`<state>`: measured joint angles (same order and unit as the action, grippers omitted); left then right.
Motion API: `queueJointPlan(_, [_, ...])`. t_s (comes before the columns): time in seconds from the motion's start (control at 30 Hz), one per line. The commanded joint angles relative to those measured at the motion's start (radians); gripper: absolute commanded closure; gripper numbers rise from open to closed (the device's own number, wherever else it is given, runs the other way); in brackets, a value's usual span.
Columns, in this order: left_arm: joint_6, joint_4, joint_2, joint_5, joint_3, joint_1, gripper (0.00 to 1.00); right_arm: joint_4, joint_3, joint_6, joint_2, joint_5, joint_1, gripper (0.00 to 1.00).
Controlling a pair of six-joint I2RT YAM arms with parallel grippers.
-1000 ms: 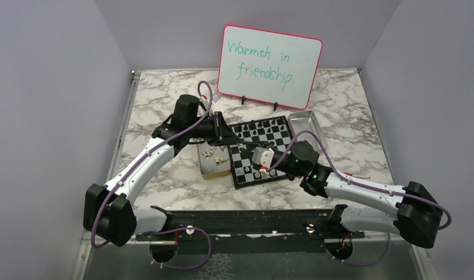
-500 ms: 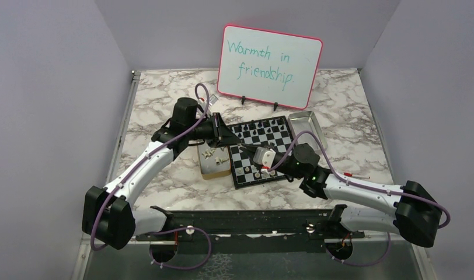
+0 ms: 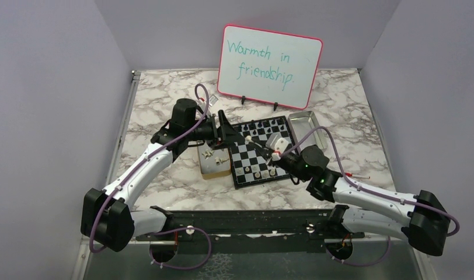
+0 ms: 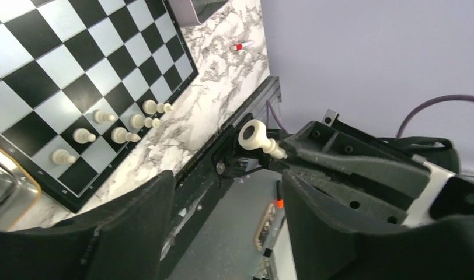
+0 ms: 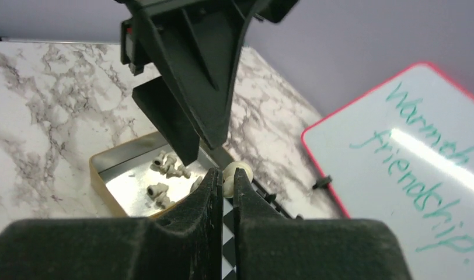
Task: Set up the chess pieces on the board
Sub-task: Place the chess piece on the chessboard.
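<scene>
The top camera looks down from behind the arms over the whole table (image 3: 164, 111). The left wrist camera faces right, close above the board (image 4: 53, 64), the right wrist camera far-left toward the whiteboard (image 5: 410, 175); the top view shares both.

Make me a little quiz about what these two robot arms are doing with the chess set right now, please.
1. True or false: the left gripper is clamped on a chess piece.
2. Which one holds the cream piece up in the air? A) left gripper B) right gripper C) neither
3. Fill in: the spare cream pieces lie in a tan ___ beside the board.

Key: 1 false, its jaws stand open with nothing between them; 2 B; 3 box.
</scene>
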<state>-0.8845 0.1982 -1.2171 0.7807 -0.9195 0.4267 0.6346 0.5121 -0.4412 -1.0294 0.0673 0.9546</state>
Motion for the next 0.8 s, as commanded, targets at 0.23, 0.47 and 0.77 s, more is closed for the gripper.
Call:
queueJointPlan(0.23, [0.355,0.21,0.024,-0.313,-0.131,0.001,0.01,-0.713,0.183,0.517,0.106,-0.275,-0.001,0.99])
queueJointPlan(0.47, [0.549,0.259,0.061,-0.524,-0.125,0.001,0.01,-1.02,0.294,0.671,0.111,-0.39,-0.002,0.99])
queueJointPlan(0.77, [0.673,0.255,0.113,-0.744,-0.004,0.001,0.01,-1.163,0.286,0.813,0.043,-0.473,-0.025,0.99])
